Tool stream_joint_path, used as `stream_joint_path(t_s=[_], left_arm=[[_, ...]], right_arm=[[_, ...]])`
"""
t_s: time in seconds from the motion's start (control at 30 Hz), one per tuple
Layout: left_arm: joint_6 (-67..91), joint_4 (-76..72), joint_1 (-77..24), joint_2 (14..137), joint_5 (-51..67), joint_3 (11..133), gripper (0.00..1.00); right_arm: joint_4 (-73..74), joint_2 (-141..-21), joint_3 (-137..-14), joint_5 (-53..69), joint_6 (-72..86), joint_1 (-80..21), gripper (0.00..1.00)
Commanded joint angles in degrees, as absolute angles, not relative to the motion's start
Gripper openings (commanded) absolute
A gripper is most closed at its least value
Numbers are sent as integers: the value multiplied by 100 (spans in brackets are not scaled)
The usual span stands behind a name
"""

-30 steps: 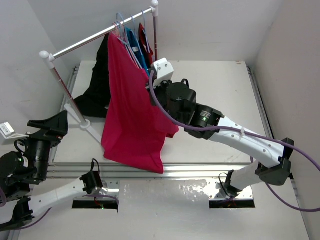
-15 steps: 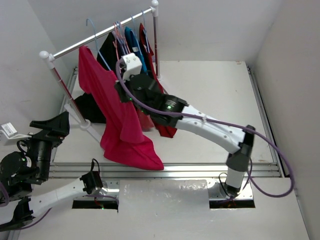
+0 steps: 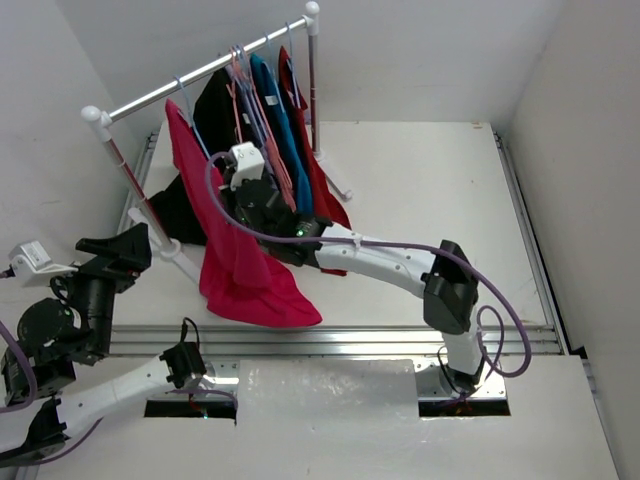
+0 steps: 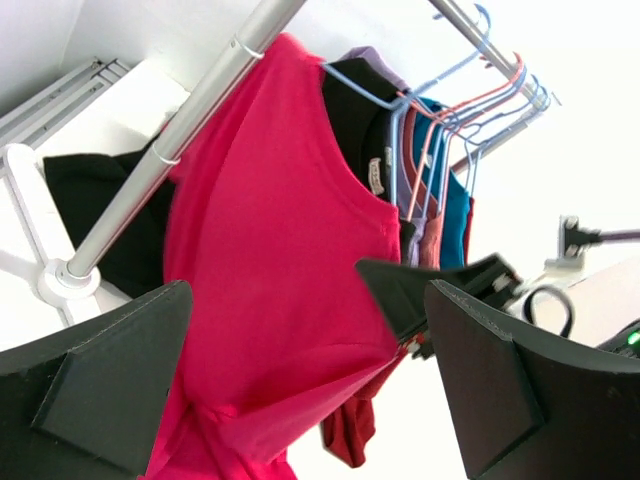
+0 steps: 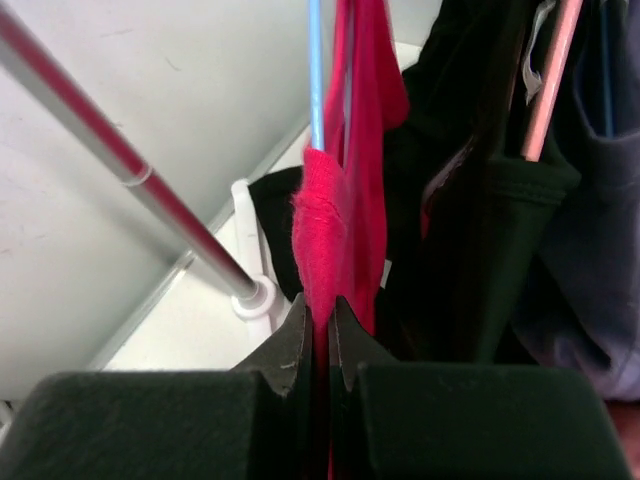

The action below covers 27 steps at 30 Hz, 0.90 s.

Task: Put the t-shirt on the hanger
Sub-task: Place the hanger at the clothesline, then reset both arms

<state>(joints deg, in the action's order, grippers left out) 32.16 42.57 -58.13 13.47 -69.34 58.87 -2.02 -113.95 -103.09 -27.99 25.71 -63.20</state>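
White walls close round a pale surface (image 3: 430,180) carrying a smooth metal rail (image 3: 200,78). Under it hangs the t-shirt (image 4: 280,260), limp magenta knit, draped over the hanger (image 4: 395,105), which is thin blue wire. The right gripper (image 5: 320,320) pinches a folded fabric edge; the left gripper (image 4: 308,300) gapes, holding nothing. A sideways tug might slide cloth off the slick wire, or jolt the hook off the rail.

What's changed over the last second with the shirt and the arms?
The right gripper, still shut on the t-shirt, swung it and the hanger left along the rail, its arm reaching farther out. The left gripper stayed open, off to the left.
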Motion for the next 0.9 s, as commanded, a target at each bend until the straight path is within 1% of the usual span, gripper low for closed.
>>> stream_joint_path(t_s=[0.0,0.07,0.1,0.17,0.2,0.23,0.33,0.37,0.4,0.47,0.5,0.53,0.57,0.6,0.63,0.67,0.7,0.73,0.8,0.87], left_arm=[[3094,4096,-5748,1467,-6847,5845,100],[3094,4131,-5748,1643,-6786,5880,100],[3146,4166,-5739,1757,-6759,5897,100],[3208,4306,-5731,2152,-6610,5994,100],[3269,4359,-5713,2327,-6566,6029,100],[3278,4446,-5678,2651,-6522,6099,100],[3393,4605,-5581,3241,-6302,6214,100],[3384,4605,-5546,3365,-6171,6214,100],[3384,4579,-5407,3488,-6092,6231,100],[3375,4544,-5169,3752,-5785,6223,100],[3375,4527,-5029,3814,-5679,6214,100],[3366,4422,-4749,3867,-5565,6109,100],[3384,4430,-4616,3876,-5416,6048,100],[3610,4517,-4527,3876,-5449,6003,100],[3856,4970,-4448,3832,-5554,5959,100],[4163,5297,-4447,3780,-5868,5950,100],[4531,5717,-4447,3553,-5967,5898,100],[4526,5783,-4456,3385,-6116,5854,100],[4273,5827,-4447,2904,-6222,5757,100],[4166,5801,-4447,2594,-6415,5669,100]], right_arm=[[-1361,-10768,-9400,-2743,2742,-6328,0],[-1642,-10512,-9072,-2638,2681,-6328,0],[-1696,-10442,-8879,-2541,2646,-6319,14],[-1583,-10258,-8842,-2260,2479,-6319,44],[-1452,-10179,-8833,-2137,2461,-6319,58],[-1328,-10056,-8807,-1988,2452,-6319,98],[-705,-9275,-8421,-1661,2225,-6319,99],[-381,-8698,-8246,-1652,2180,-6319,99],[-221,-8388,-7835,-1696,2110,-6319,99],[182,-7729,-7438,-1906,1891,-6311,99],[637,-7064,-7244,-2238,1803,-6311,99],[894,-6718,-6877,-2494,1689,-6311,99],[1497,-6384,-6699,-2818,1679,-6311,99],[1860,-5711,-6419,-3517,1687,-6311,99],[2203,-5365,-6294,-3803,1722,-6311,99],[2954,-5039,-6197,-4075,1784,-6302,99],[3379,-4436,-6118,-4583,1862,-6310,99],[4236,-4169,-6126,-4727,2185,-6311,99],[4927,-3467,-6205,-5148,2425,-6311,99],[5656,-3113,-6240,-5290,2505,-6311,99]])
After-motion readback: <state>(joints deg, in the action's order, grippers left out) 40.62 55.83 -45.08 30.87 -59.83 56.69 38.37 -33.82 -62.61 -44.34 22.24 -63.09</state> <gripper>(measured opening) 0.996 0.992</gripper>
